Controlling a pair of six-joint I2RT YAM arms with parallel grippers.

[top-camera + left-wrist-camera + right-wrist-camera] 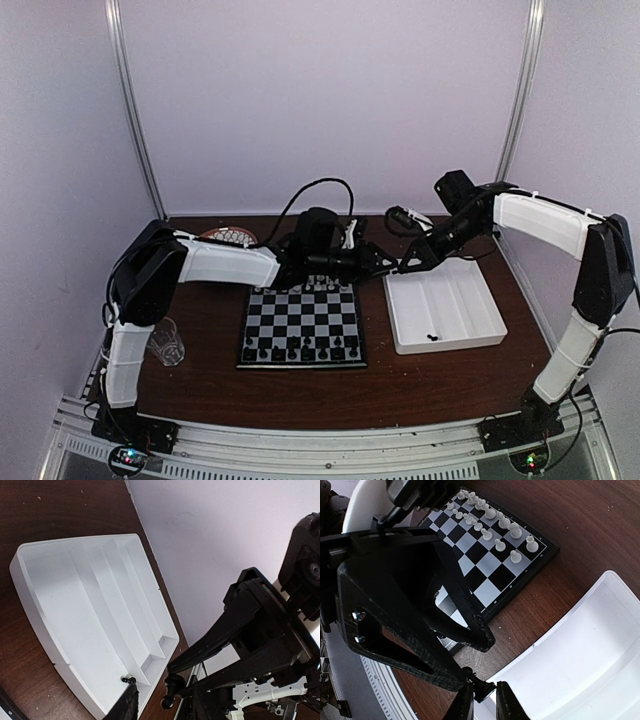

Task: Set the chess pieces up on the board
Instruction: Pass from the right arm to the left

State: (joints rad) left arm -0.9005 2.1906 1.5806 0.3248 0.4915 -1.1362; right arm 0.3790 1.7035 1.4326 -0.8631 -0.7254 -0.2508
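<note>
Near left: clear glass tumbler [166, 343] parked off the board [300, 318], out of the way. The board is flat and glossy, black/grey checks with a thin rim. Black chessmen [300, 352] line the near ranks, white chessmen [497, 522] the far ranks. To its right is a white moulded tray [447, 347], ribbed into long bins, with one black piece [129, 679] left in it. Beyond, in mid-air between board and tray, the right gripper [480, 692] is clenched on a small round-headed black chessman [170, 691], held out tip-first. Looks like a handoff. The left gripper [162, 702] has its fingers either side of it, apart, not gripping yet. Far left: patterned plate [228, 237].
</note>
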